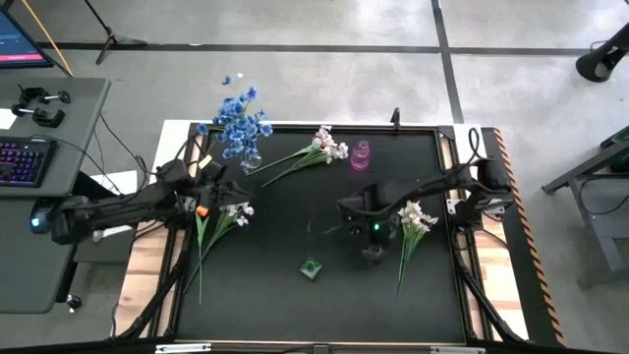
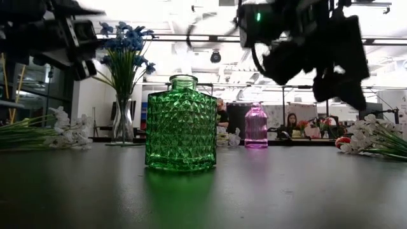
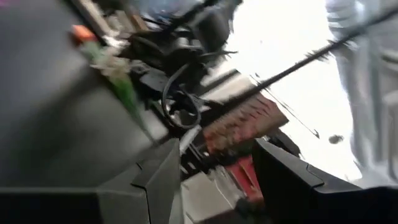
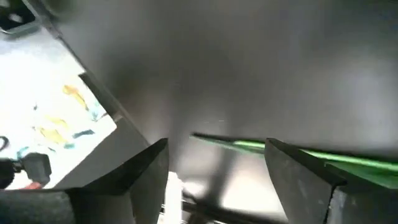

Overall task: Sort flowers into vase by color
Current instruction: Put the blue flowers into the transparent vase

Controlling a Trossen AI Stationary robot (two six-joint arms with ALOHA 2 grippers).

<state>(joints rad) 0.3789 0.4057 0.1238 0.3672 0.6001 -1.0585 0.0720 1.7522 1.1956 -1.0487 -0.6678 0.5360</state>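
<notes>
Green stem (image 4: 292,150) of the white flowers (image 1: 415,218) lies at the mat's three o'clock, below the right gripper's (image 1: 371,251) open, empty jaws. Best practice: lower squarely, close mid-stem. Left gripper (image 1: 201,169), open and empty, waits at nine o'clock near the blue flowers (image 1: 239,123).

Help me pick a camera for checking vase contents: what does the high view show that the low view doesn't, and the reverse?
Only the high view shows the whole of the loose white flowers lying near the pink vase, and both arms from above. Only the low view shows the green vase's mouth side-on with no stems rising from it, plus people in the room behind. Both show the blue flowers standing in the clear vase.
</notes>
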